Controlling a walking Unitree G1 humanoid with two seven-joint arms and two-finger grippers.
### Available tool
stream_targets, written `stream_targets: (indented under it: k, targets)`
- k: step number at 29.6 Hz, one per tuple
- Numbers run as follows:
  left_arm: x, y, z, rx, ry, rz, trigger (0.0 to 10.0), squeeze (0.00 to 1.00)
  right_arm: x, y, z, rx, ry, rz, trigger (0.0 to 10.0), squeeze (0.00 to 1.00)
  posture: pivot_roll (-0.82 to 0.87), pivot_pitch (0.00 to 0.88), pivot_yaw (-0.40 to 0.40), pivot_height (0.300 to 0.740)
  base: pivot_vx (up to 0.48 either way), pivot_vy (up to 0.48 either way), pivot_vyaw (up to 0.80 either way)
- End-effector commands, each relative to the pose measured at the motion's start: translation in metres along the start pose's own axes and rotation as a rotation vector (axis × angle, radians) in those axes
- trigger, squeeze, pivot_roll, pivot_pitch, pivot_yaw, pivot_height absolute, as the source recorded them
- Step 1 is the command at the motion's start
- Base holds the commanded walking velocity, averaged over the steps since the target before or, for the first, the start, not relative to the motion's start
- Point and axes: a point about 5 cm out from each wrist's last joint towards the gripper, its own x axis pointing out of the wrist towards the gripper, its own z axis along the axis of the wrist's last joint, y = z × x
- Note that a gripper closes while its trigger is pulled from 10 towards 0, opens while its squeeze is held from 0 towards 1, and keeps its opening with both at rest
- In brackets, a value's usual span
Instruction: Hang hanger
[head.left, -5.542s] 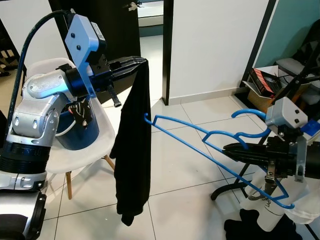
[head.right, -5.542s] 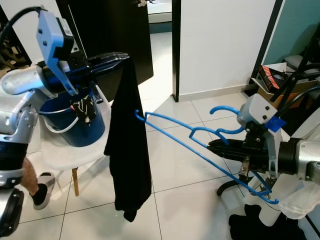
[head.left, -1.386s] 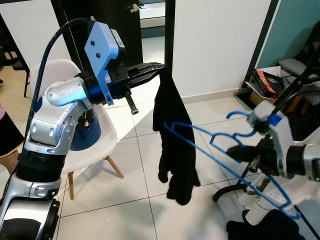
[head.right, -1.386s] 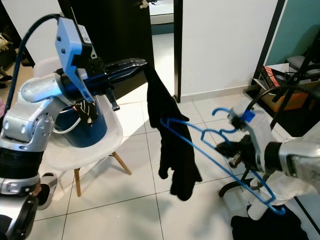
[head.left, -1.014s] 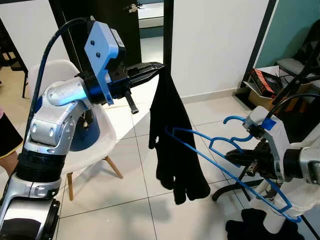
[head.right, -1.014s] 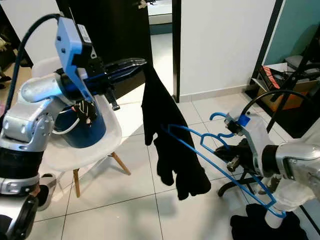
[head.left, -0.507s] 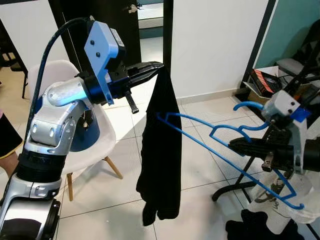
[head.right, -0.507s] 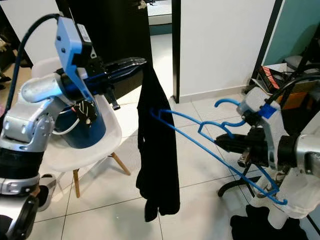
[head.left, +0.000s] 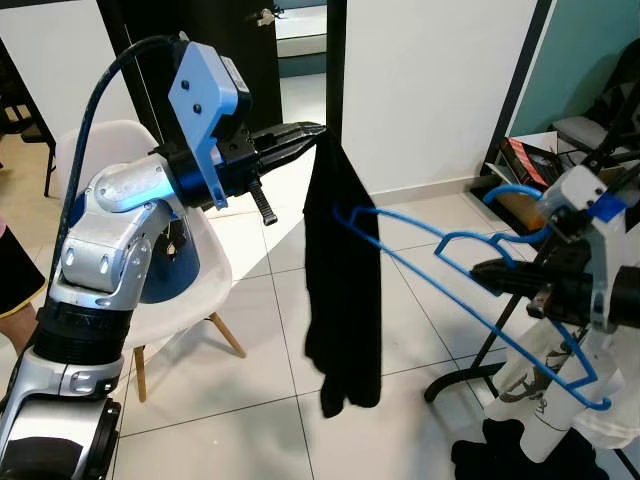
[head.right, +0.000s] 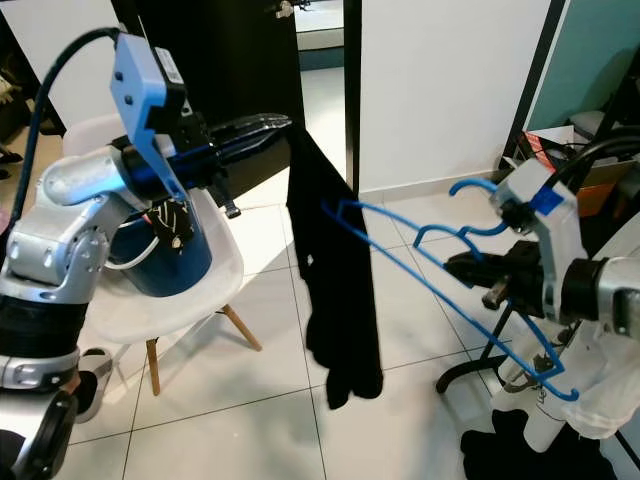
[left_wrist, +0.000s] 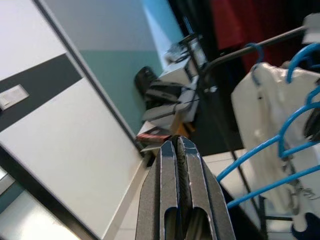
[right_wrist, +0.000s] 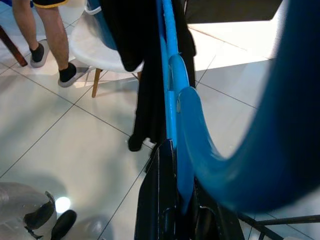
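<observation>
In the left eye view, a black garment (head.left: 343, 290) is held pinched in the left hand (head.left: 305, 133) at 12 o'clock, while the blue hanger (head.left: 470, 290) is gripped by the right hand (head.left: 490, 274) at 3 o'clock, its tip at the cloth; threading is judged under way, and next the tip must be worked inside the garment. In the left wrist view, the fingers (left_wrist: 170, 190) are seen clamped together, with a clothes rail (left_wrist: 250, 52) and another hanger beyond. In the right wrist view, the hanger is seen clasped, and a person's legs (right_wrist: 37, 35) by a white chair (right_wrist: 97, 47) are shown.

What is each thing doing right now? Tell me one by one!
Left pincer: shut on the black garment.
Black garment: dangling above the floor.
Right pincer: shut on the blue hanger.
Blue hanger: held out, tip touching the garment.
White chair: upright, blue bucket on the seat.
</observation>
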Motion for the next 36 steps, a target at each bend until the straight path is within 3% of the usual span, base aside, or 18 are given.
stream_targets:
  k: [1,13,26,33,36]
  targets:
    - [-0.008,0.014,-0.006,0.026,0.053,0.089,10.0,0.0,-0.004,-0.004,-0.001,0.018,0.005,-0.031,10.0,0.0,-0.13,0.0,0.059,0.74,0.0,0.0,0.0]
    - [-0.02,0.034,-0.014,0.097,0.124,0.197,10.0,0.0,-0.007,-0.002,-0.005,0.028,0.038,-0.022,10.0,0.0,-0.14,0.0,0.061,0.74,0.0,0.0,0.0]
    - [-0.024,0.035,-0.026,0.134,0.178,0.192,10.0,0.0,-0.014,-0.005,-0.002,0.015,0.031,-0.045,10.0,0.0,-0.15,0.0,0.064,0.74,0.0,0.0,0.0]
    - [-0.032,0.046,-0.034,0.244,0.25,0.26,10.0,0.0,-0.016,0.009,-0.002,-0.017,0.016,0.067,10.0,0.0,-0.15,0.0,0.06,0.74,0.0,0.0,0.0]
    - [-0.033,0.048,-0.033,0.253,0.244,0.276,10.0,0.0,-0.016,0.012,-0.004,-0.023,0.023,0.087,10.0,0.0,-0.15,0.0,0.059,0.74,0.0,0.0,0.0]
